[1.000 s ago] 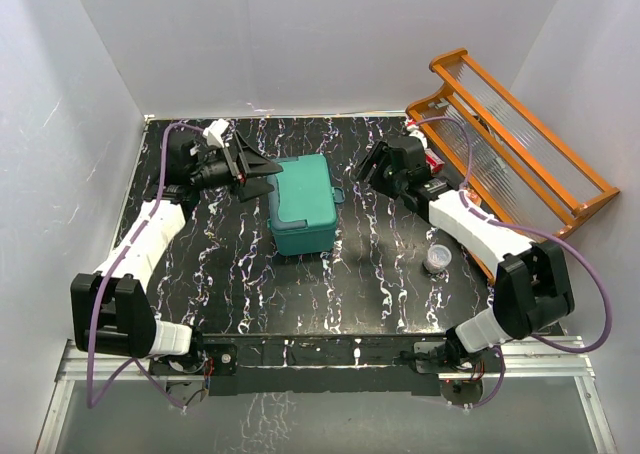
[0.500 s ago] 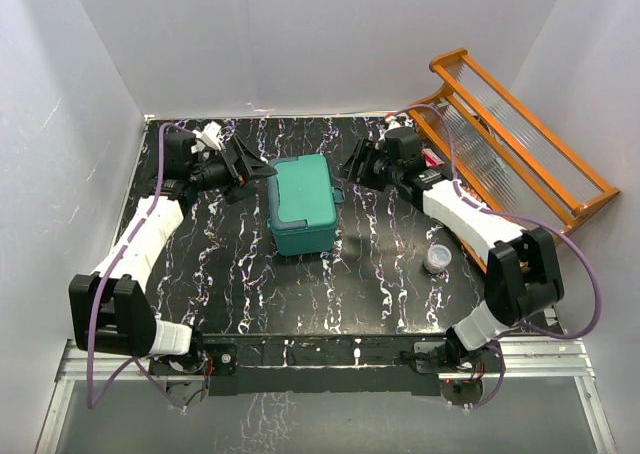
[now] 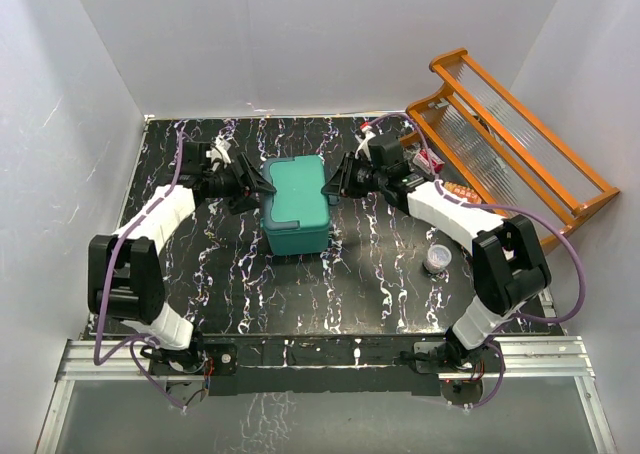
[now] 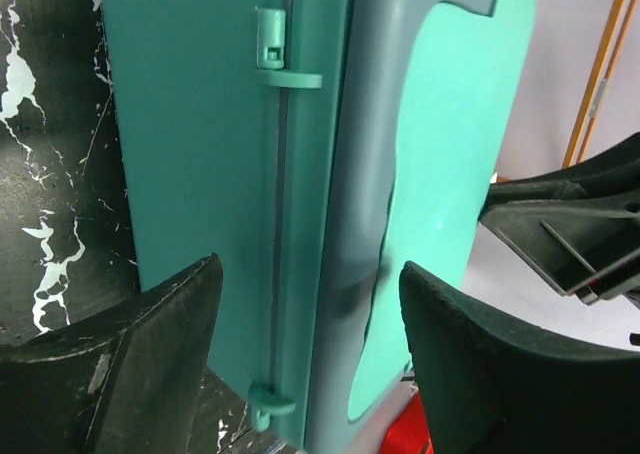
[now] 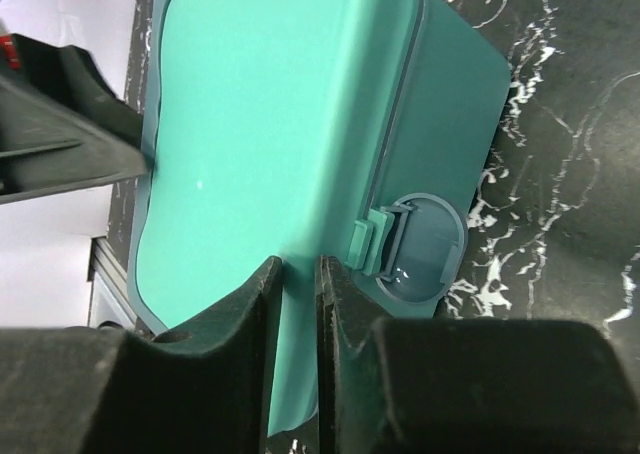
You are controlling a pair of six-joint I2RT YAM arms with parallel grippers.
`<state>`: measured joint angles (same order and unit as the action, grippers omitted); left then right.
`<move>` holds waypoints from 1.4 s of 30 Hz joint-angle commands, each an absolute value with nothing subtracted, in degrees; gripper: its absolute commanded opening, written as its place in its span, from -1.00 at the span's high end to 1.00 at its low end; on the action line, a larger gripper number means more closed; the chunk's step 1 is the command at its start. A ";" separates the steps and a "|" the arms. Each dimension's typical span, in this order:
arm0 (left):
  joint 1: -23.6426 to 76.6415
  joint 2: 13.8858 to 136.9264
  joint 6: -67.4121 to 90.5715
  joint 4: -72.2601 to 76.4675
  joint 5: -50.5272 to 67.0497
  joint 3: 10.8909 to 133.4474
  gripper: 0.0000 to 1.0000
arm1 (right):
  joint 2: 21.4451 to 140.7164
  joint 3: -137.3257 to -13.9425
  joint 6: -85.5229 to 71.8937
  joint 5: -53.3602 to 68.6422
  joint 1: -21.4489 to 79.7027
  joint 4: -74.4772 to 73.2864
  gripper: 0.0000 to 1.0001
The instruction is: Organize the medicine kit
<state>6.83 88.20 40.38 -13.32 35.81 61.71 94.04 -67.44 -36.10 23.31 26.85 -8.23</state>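
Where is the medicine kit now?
In the top view the kit sits centrally, between the left gripper on its hinge side and the right gripper on its latch side.

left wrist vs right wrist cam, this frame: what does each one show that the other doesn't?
Left wrist only: the medicine kit's hinge side with its two hinges, a sliver of the orange rack, and the left gripper's own jaws standing wide.
Right wrist only: the kit's front latch, and the right gripper's own jaws with only a narrow gap between them.
Both: the kit's closed teal lid, the black marbled table, and the opposite gripper at the kit's far edge.
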 commanded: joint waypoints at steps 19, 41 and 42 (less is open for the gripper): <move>6.86 98.46 20.90 -32.00 38.02 75.54 -0.31 | 84.20 -58.77 -45.61 13.42 29.72 2.85 -0.28; 6.85 99.85 20.30 -32.71 37.04 76.30 -0.49 | 92.73 -46.96 -61.53 20.93 27.72 31.11 -0.97; 6.85 99.86 20.35 -32.65 37.08 76.29 -0.49 | 93.42 -46.57 -62.52 22.38 27.64 33.52 -0.97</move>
